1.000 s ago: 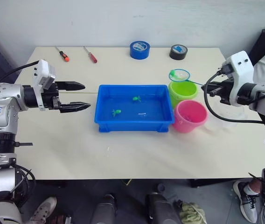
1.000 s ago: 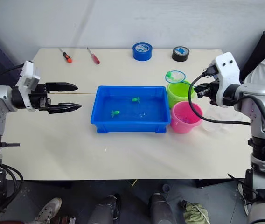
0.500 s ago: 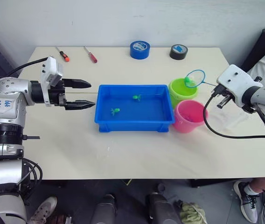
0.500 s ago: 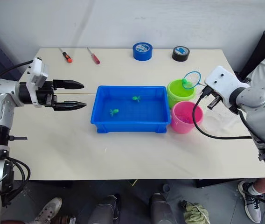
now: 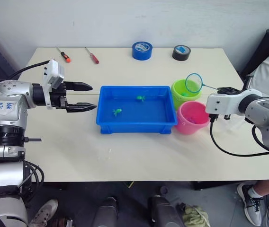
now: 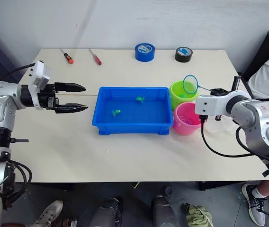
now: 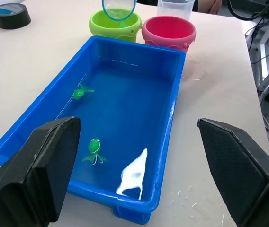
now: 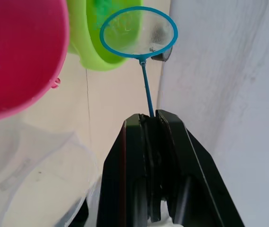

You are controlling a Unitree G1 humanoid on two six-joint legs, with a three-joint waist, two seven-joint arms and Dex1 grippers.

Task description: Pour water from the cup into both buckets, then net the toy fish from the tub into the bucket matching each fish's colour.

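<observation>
The net (image 5: pixel 193 83) hangs in the air over the rim of the lime green bucket (image 5: pixel 184 92), hoop turned up on edge and looking empty, its thin handle running back towards my right pincer (image 8: pixel 149 124), which is pressed together on the handle's end. Just beside it sits the pink bucket (image 5: pixel 192 117), touching the blue tub's (image 5: pixel 135 126) right end. In the tub two green fish (image 5: pixel 118 112) float, one near the middle and one towards the far wall (image 5: pixel 139 99). They lie to the left of the net, across the buckets, so I judge my right arm must swing the hoop leftward and dip it. My left pincer (image 5: pixel 87 97) hovers spread and empty just off the tub's left end. The clear cup (image 7: pixel 174 8) stands on the counter (image 5: pixel 125 156) to the right of the pink bucket.
</observation>
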